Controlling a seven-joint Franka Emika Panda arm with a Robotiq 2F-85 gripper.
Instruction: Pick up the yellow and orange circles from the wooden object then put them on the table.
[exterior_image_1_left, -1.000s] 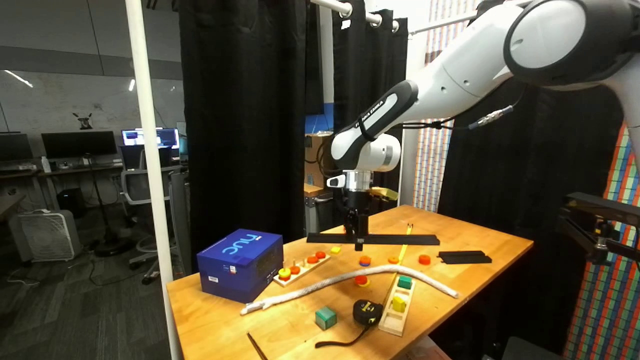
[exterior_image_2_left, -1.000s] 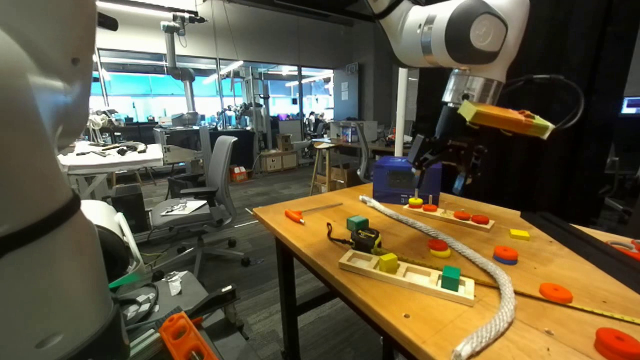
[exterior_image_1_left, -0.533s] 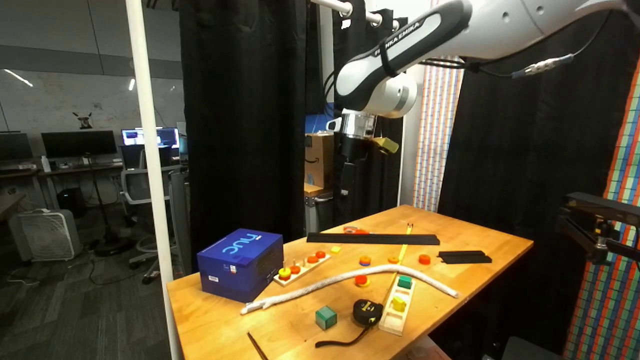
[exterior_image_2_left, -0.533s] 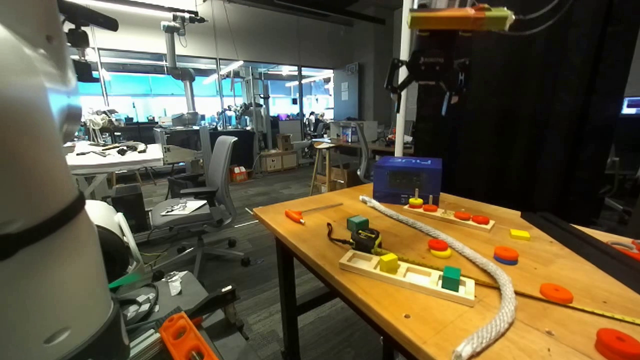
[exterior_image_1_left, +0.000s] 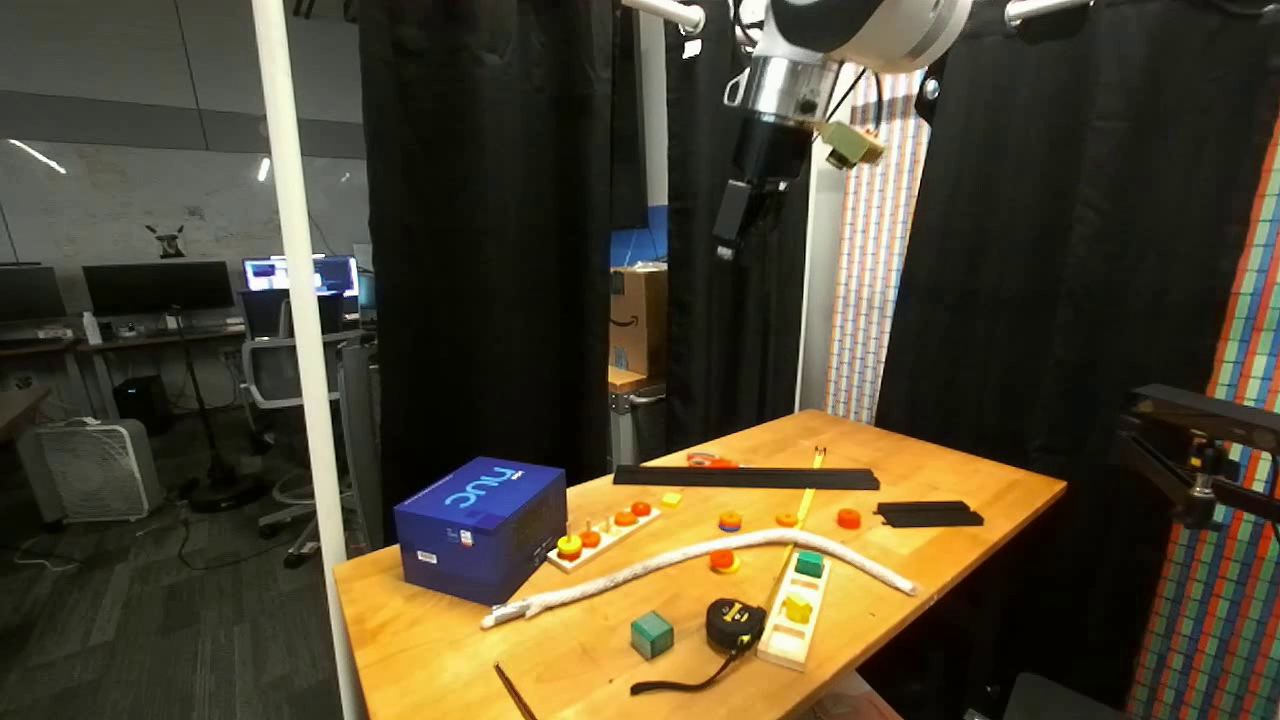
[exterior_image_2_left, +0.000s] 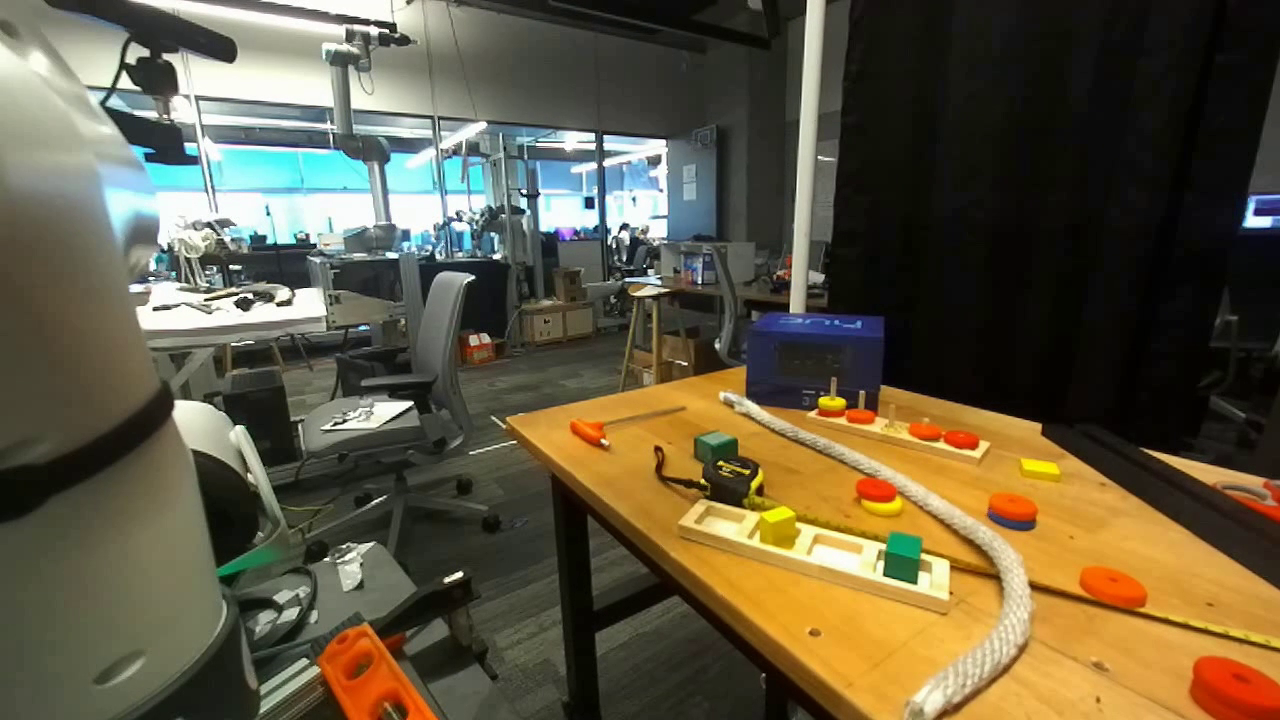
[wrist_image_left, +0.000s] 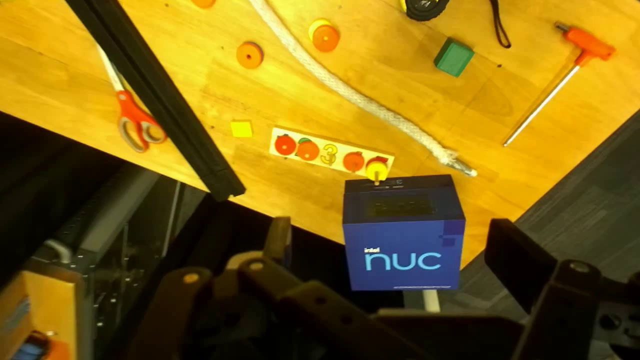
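The wooden peg board (exterior_image_2_left: 890, 437) lies on the tan table (exterior_image_2_left: 640, 450) beside the blue box. A yellow circle (exterior_image_2_left: 831, 403) sits on a red one on its end peg; orange circles (wrist_image_left: 353, 161) sit on other pegs, and the peg at the number 3 is bare. Loose on the table are an orange circle resting on a yellow one (exterior_image_1_left: 722, 560), an orange one on a blue one (exterior_image_1_left: 730, 521), and more orange ones (exterior_image_2_left: 1112, 586). My gripper (exterior_image_1_left: 727, 250) is high above the table, open and empty; its spread fingers show in the wrist view (wrist_image_left: 390, 235).
A blue box (exterior_image_1_left: 480, 530) stands at the table's corner. A white rope (exterior_image_1_left: 690, 560), black tape measure (exterior_image_2_left: 733, 480), green cube (exterior_image_1_left: 652, 635), tray with blocks (exterior_image_2_left: 830, 565), orange-handled tool (exterior_image_2_left: 590, 431), black bars (exterior_image_1_left: 745, 479) and scissors (wrist_image_left: 135, 120) lie on the table.
My gripper has risen well above the table and drawn back, leaving the top of an exterior view. It stays open. The circles, board and other objects have not moved.
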